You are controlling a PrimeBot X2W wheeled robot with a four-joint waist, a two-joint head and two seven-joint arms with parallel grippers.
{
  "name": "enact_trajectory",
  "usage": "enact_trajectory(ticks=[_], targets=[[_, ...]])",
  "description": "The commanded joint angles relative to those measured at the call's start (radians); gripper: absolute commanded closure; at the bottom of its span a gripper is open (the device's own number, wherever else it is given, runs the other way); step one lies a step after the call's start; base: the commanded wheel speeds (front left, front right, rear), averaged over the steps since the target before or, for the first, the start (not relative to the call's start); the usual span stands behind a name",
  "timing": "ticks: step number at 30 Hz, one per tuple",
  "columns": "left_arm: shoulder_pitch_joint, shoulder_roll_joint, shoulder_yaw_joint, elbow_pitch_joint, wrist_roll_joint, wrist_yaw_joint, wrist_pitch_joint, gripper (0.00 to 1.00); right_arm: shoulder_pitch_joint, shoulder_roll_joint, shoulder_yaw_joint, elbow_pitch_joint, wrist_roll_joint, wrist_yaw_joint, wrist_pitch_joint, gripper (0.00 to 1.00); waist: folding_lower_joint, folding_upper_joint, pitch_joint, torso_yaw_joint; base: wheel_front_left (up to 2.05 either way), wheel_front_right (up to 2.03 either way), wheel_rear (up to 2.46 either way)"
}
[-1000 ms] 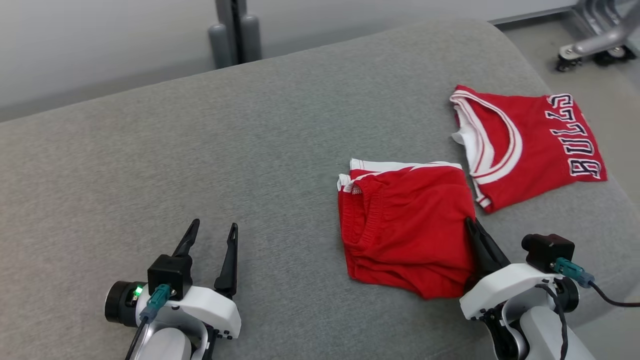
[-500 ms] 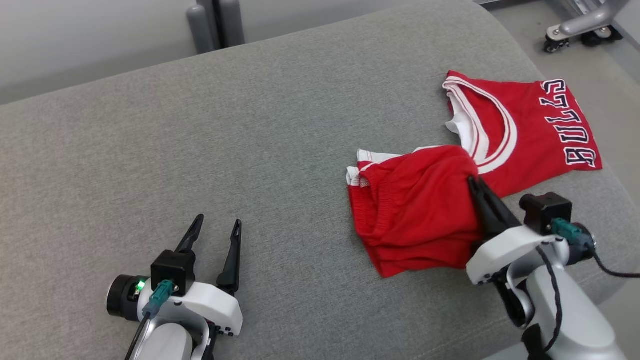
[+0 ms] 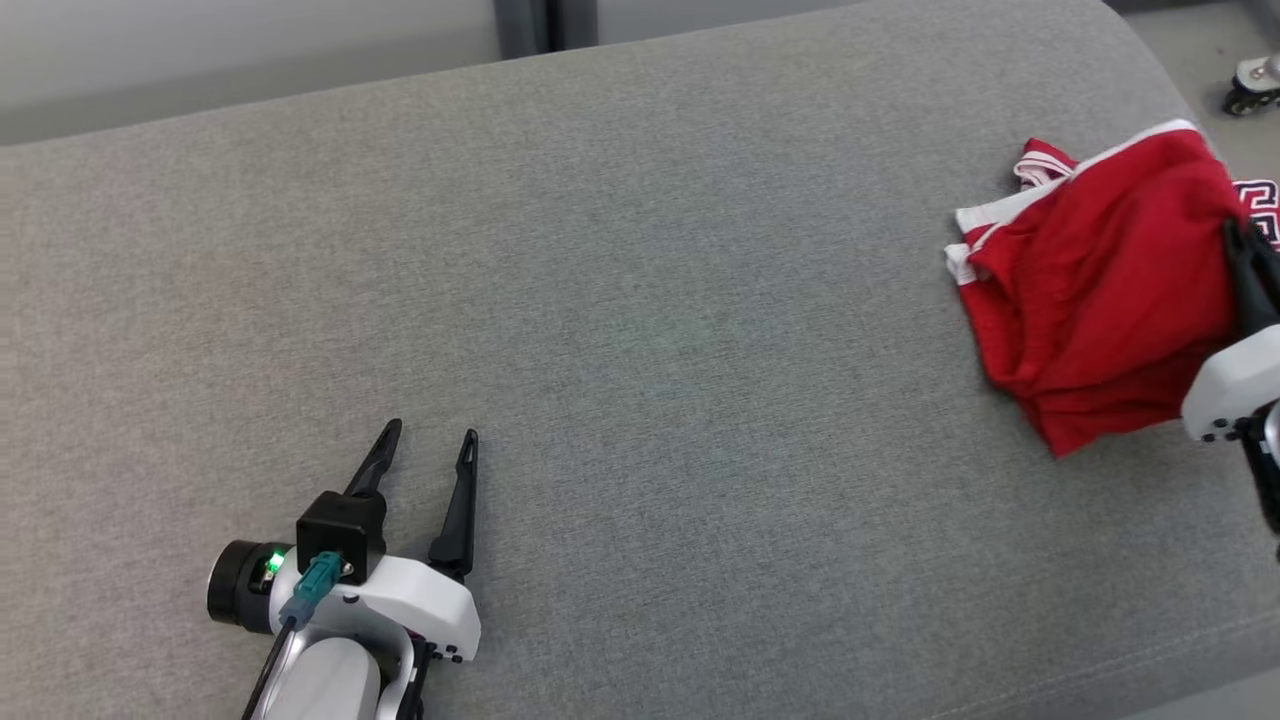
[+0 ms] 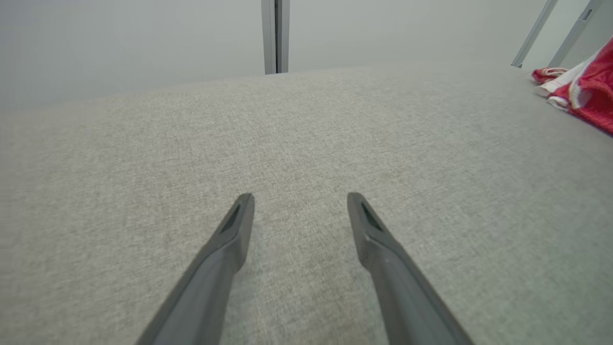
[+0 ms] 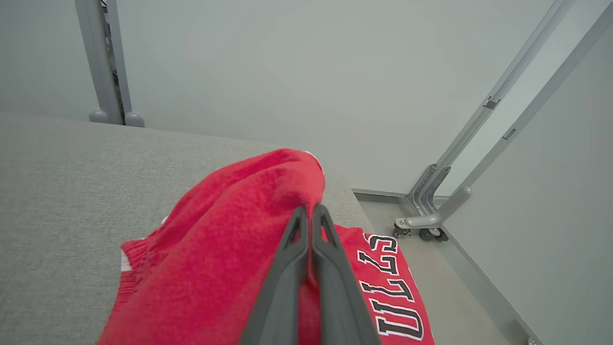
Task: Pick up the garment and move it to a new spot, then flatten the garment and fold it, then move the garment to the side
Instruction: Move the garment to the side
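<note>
- Head view: the left gripper (image 3: 432, 432) sits over the near left part of the grey cushion (image 3: 650, 300), its fingers spread apart and holding nothing.
- Left wrist view: the same left gripper (image 4: 300, 196) points across bare cushion fabric, with the red shorts (image 4: 594, 96) far off toward the cushion's right end.
- At the cushion's right end, the right gripper (image 3: 1232, 228) is clenched on the red shorts (image 3: 1090, 290), which bunch up toward its fingers.
- Right wrist view: the closed fingers pinch a raised fold of the shorts (image 5: 230, 239).
- Beyond them, on the cushion's far right edge, lies a red lettered jersey (image 5: 392, 287).
</note>
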Motion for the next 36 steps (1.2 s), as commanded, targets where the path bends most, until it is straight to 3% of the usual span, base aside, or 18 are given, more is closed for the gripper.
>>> enact_trajectory(ticks=[1, 9, 10, 11, 12, 16, 21, 29, 36], targets=[[-0.017, 0.005, 0.005, -0.002, 0.008, -0.007, -0.001, 0.0, -0.013, -0.011, -0.018, 0.01, -0.009, 0.0, 0.0, 1.0, 0.0, 0.0, 0.007, 0.013, 0.0, 0.0, 0.0], [-0.028, 0.005, 0.007, -0.003, 0.018, -0.012, -0.001, 0.0, -0.053, -0.066, -0.229, 0.112, -0.197, 0.0, 0.0, 1.0, 0.0, 0.0, 0.021, 0.068, 0.0, 0.0, 0.0], [-0.027, 0.005, 0.008, -0.004, 0.017, -0.01, -0.001, 0.0, -0.055, -0.063, -0.263, 0.108, -0.221, 0.0, 0.0, 0.91, 0.0, 0.0, 0.022, 0.073, 0.0, 0.0, 0.0], [-0.025, 0.005, 0.01, -0.005, 0.017, -0.01, -0.001, 0.0, -0.055, -0.058, -0.299, 0.104, -0.246, 0.0, 0.0, 0.6, 0.0, 0.0, 0.022, 0.076, 0.0, 0.0, 0.0], [-0.024, 0.005, 0.011, -0.004, 0.017, -0.009, -0.001, 0.0, -0.054, -0.051, -0.332, 0.096, -0.271, 0.0, 0.0, 0.0, 0.0, 0.0, 0.023, 0.08, 0.0, 0.0, 0.0], [-0.019, 0.005, 0.016, -0.001, 0.012, -0.006, -0.001, 0.0, -0.055, 0.001, -0.445, 0.044, -0.352, 0.0, 0.0, 0.0, 0.0, 0.0, 0.017, 0.091, 0.0, 0.0, 0.0], [-0.008, 0.005, 0.025, -0.004, 0.0, 0.003, -0.001, 0.0, -0.03, 0.101, -0.465, -0.066, -0.365, 0.0, 0.0, 0.0, 0.0, 0.0, -0.001, 0.097, 0.0, 0.0, 0.0], [0.008, 0.005, 0.035, -0.004, -0.014, 0.013, -0.001, 0.0, 0.039, 0.209, -0.341, -0.153, -0.295, 0.0, 0.0, 0.0, 0.0, 0.0, -0.032, 0.102, 0.0, 0.0, 0.0], [0.019, 0.005, 0.037, -0.007, -0.022, 0.019, -0.001, 0.0, 0.103, 0.244, -0.236, -0.174, -0.223, 0.0, 0.0, 0.0, 0.0, 0.0, -0.052, 0.127, 0.0, 0.0, 0.0]])
